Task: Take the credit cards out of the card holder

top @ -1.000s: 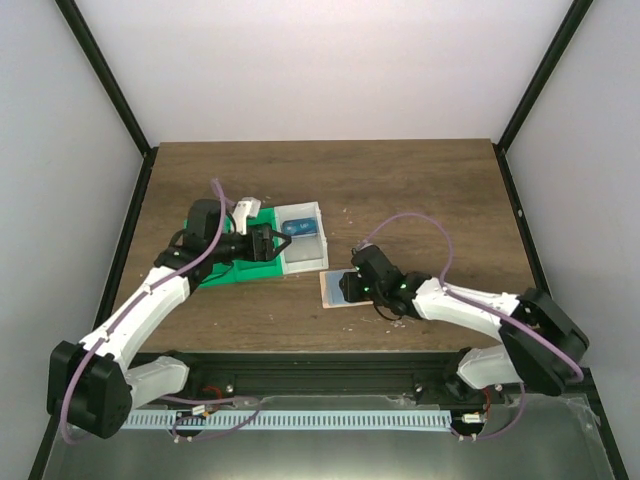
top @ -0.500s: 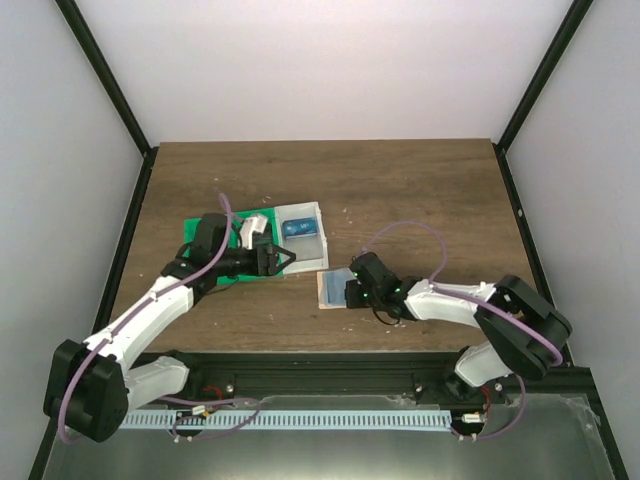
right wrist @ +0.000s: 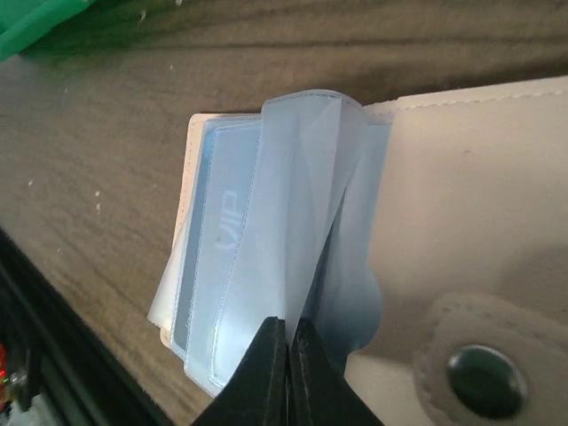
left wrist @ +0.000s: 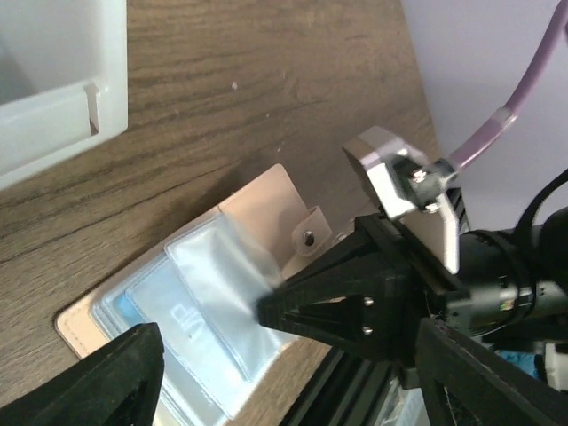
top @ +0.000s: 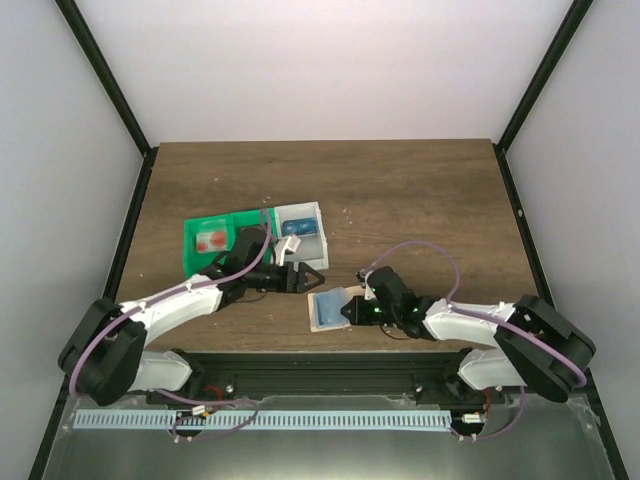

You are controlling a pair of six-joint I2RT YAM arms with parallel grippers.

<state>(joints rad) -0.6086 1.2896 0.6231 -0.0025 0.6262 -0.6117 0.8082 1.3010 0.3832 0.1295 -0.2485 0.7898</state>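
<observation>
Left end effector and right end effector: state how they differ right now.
The left end effector is open, its fingers spread wide; the right end effector is shut, its tips pressed together. The left end effector holds nothing, while the right end effector pinches a clear plastic sleeve of the card holder. Both are black, two-fingered and aimed at the card holder.
</observation>
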